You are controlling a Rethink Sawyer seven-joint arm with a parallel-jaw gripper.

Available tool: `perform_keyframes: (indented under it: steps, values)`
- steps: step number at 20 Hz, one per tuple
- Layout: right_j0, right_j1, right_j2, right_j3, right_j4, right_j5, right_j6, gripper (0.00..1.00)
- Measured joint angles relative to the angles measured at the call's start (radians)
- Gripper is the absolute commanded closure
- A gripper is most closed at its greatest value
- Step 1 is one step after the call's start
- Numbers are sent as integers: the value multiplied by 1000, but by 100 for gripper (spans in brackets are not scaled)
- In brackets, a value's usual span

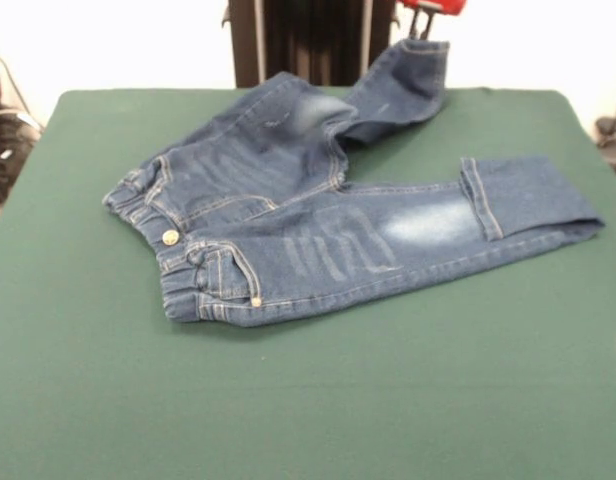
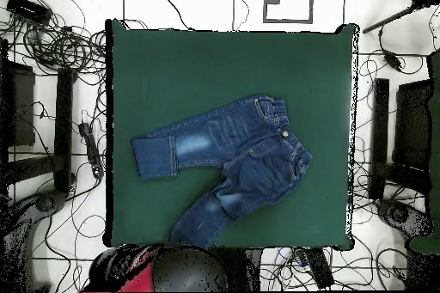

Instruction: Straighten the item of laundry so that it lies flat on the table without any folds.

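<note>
Table (image 1: 308, 420): bare green felt nearest the front camera.
Jeans (image 1: 288, 240): lying mid-table, waistband at picture left; one leg stretches right, its cuff folded back.
Far leg: bends towards the table's far edge, hem raised, so not yet flat.
Gripper (image 1: 420, 30): at that raised hem, apparently lifting it; grip itself hidden, cannot tell.

Jeans (image 1: 318, 225) lie spread on green table (image 1: 308, 400).
</note>
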Motion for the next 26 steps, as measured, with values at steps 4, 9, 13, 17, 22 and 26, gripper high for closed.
perform_keyframes:
  steps: [4, 9, 13, 17, 22, 26]
  values:
    - [25, 0, -6, -10, 35, 0, 3, 100]
    - [40, 0, -8, -36, 88, 0, 3, 100]
    - [40, -2, -9, -53, 113, 0, 3, 100]
    - [40, -5, -10, -83, 164, 0, 3, 100]
    - [38, -8, -10, -124, 211, 0, 3, 100]
    - [22, -29, -9, -149, 277, 0, 3, 100]
